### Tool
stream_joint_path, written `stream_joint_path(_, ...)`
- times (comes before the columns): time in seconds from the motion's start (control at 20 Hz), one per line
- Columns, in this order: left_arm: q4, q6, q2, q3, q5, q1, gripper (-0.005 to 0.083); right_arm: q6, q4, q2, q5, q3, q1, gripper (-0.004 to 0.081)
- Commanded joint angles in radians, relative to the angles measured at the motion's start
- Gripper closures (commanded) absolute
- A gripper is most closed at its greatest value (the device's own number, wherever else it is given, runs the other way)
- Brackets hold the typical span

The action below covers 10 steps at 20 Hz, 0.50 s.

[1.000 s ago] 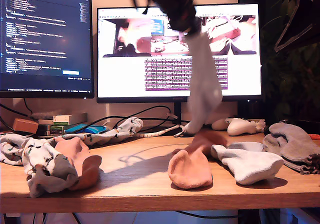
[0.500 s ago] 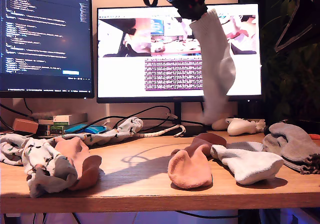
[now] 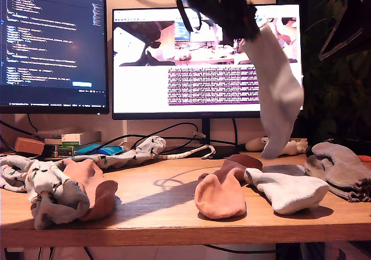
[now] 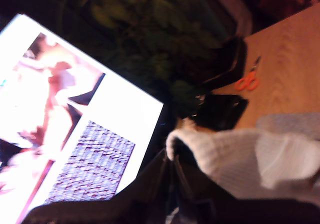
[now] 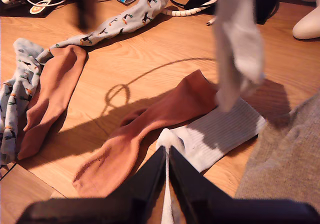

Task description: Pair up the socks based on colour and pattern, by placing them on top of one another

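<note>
Hanging from the first tool [image 3: 243,25], a white ribbed sock [image 3: 278,91] dangled toe-down in front of the monitor [image 3: 191,68], its toe clear of the counter [image 3: 156,208]. The first wrist view showed that tool's jaws closed tight on the sock's cuff [image 4: 235,159], with orange scissors [image 4: 247,79] lying on the wood beyond. Below the hanging sock, toward the exterior view's right, a second white ribbed sock [image 3: 290,191] lay flat, just beside a salmon-pink sock [image 3: 220,193]. The grey socks [image 3: 339,167] sat in a heap further to that view's right. At the exterior view's left, a printed pale blue sock [image 3: 49,193] lay bunched against another salmon-pink sock [image 3: 93,184]. A further printed sock [image 5: 120,21] stretched along the back of the counter. The second tool [image 5: 166,184] looked down from above the flat white sock [image 5: 215,136]. Its jaws were nearly together with a thin white strip between them. Whether it gripped anything could not be told.
</note>
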Motion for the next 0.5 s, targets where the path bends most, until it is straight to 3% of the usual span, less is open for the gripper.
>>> stream_joint_path(0.0,0.02,-0.006,0.047,-0.007,0.001,-0.005,0.0794,0.004,0.006,0.003,0.001,-0.019,0.003,0.0782)
stream_joint_path(0.2,0.002,-0.052,0.056,-0.007,0.005,-0.007,0.0794,0.004,0.002,0.003,0.001,-0.019,0.003,0.0782)
stream_joint_path(0.45,-0.327,-0.084,0.051,-0.007,0.005,-0.026,0.0794,0.004,0.005,0.003,0.001,-0.019,0.003,0.0782)
